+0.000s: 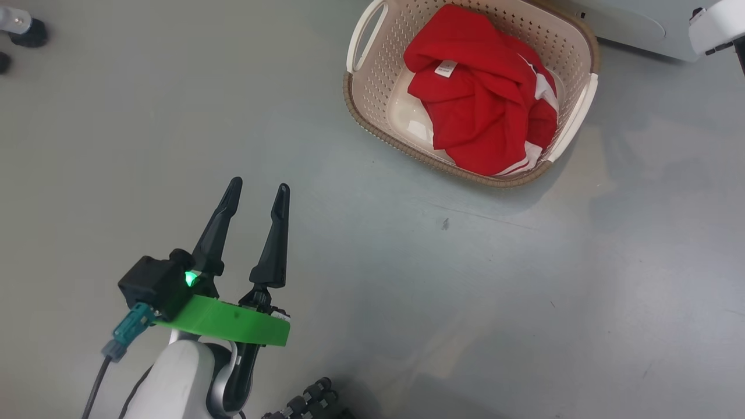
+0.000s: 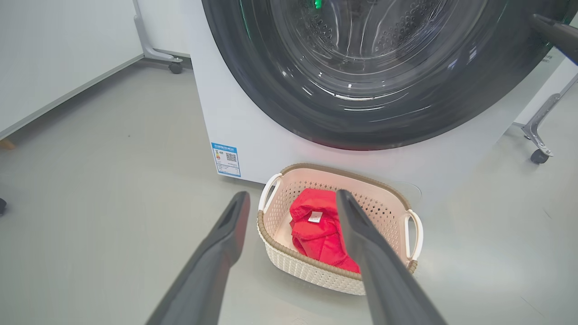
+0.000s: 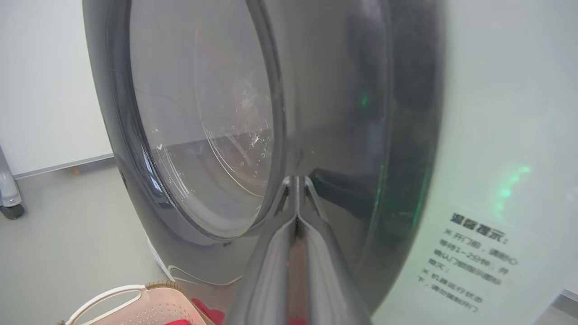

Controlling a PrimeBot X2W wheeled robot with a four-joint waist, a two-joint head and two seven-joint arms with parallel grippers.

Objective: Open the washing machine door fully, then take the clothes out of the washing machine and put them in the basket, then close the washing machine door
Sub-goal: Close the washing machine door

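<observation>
Head view: left hand point(image 1: 259, 185) spread above floor point(image 1: 465, 291); right wrist view: right hand point(image 3: 296, 180) closed, seemingly touching door rim point(image 3: 343, 90)

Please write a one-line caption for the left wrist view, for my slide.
Open left gripper aimed at the basket of red clothes, on the floor before the washing machine door.

The white machine point(image 2: 253, 131) is borne by the grey floor point(image 1: 524, 291), and the basket point(image 1: 381, 81) is set on it just in front. A castor point(image 2: 175, 67) is seen on it at one side of the machine, another castor point(image 2: 538, 156) at the other.
</observation>
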